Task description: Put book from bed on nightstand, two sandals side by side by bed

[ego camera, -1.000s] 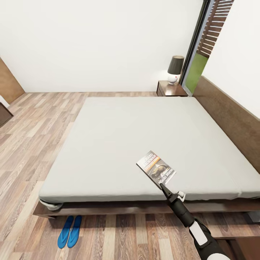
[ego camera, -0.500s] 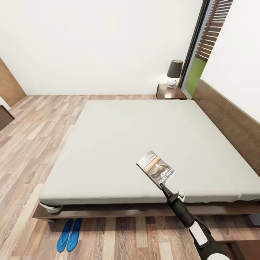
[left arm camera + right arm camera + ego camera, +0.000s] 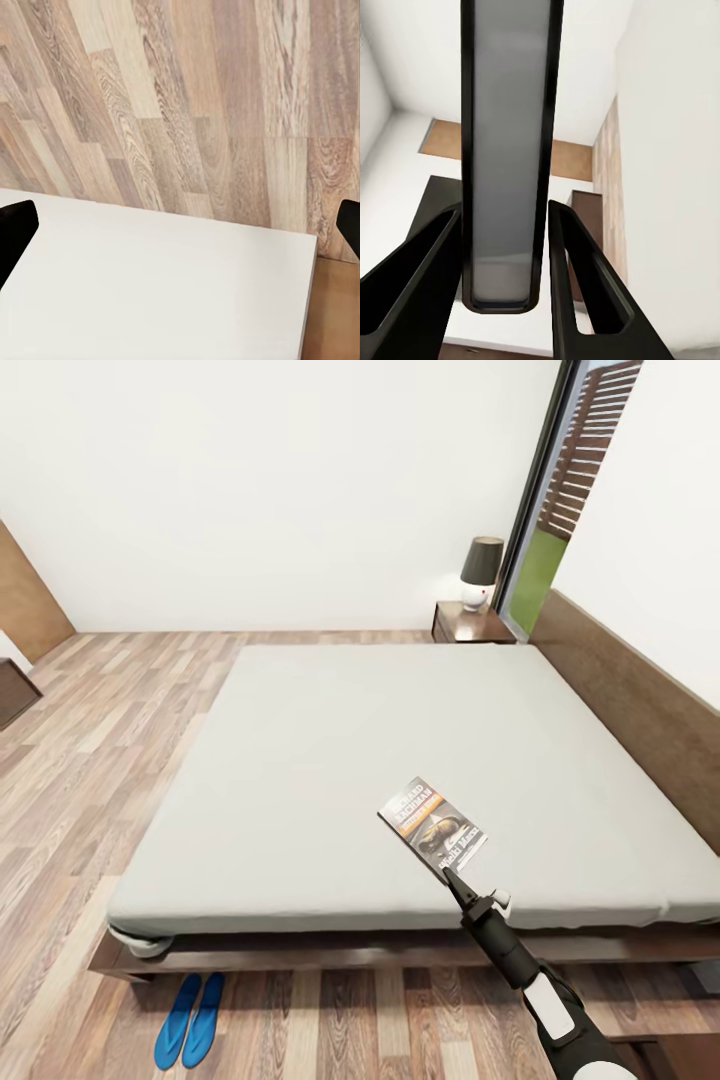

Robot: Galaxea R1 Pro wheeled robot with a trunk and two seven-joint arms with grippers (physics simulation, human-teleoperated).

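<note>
**Now the view pulls back while the book stays pinched**

Right, here is what has just changed: across the last second the whole head picture has slid, with the lamp [image 3: 481, 571] and the nightstand [image 3: 470, 624] sinking lower at the far right and the two sandals [image 3: 190, 1006] dropping toward the near edge. Everything shifts together, so that is the camera moving, not the things. The book [image 3: 432, 823] and the right end effector [image 3: 447, 877] sit at the same spot in the picture throughout, so they are travelling with the robot, and my read is that the book is already lifted clear of the bed [image 3: 330, 760] and being carried.

The right end effector is clamped on the book's near corner, and in the right wrist view the book's edge [image 3: 506, 165] runs straight between the two closing fingers [image 3: 585, 292]. The left end effector [image 3: 180, 225] is spread wide with nothing between its fingertips, over a white surface [image 3: 150, 285] and wooden floor [image 3: 187, 90].

What does it mean for the task? The book is in hand, the nightstand is well away at the far right by the headboard [image 3: 630, 690], and the sandals lie side by side on the floor at the bed's near left corner.

Writing: white lettering and an orange band show on the cover, but it is too small and tilted to read with confidence.
</note>
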